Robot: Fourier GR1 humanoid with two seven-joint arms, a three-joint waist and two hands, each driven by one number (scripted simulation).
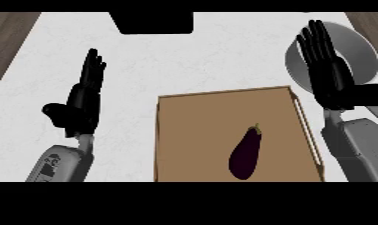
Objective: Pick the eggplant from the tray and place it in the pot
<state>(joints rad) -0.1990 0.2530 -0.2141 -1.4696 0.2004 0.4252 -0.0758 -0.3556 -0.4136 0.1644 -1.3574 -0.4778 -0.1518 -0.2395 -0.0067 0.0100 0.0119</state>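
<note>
One glossy purple eggplant is lying on the flat brown tray. One round grey pot is sitting at 2 o'clock. Left hand and right hand are holding fingers straight, empty.

Dark purple eggplant lies tilted on the brown tray.

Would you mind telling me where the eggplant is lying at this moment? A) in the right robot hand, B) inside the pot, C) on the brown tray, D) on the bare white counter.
C: the eggplant lies on the brown tray, apart from both robot hands, while the pot sits behind the open right robot hand.
</note>
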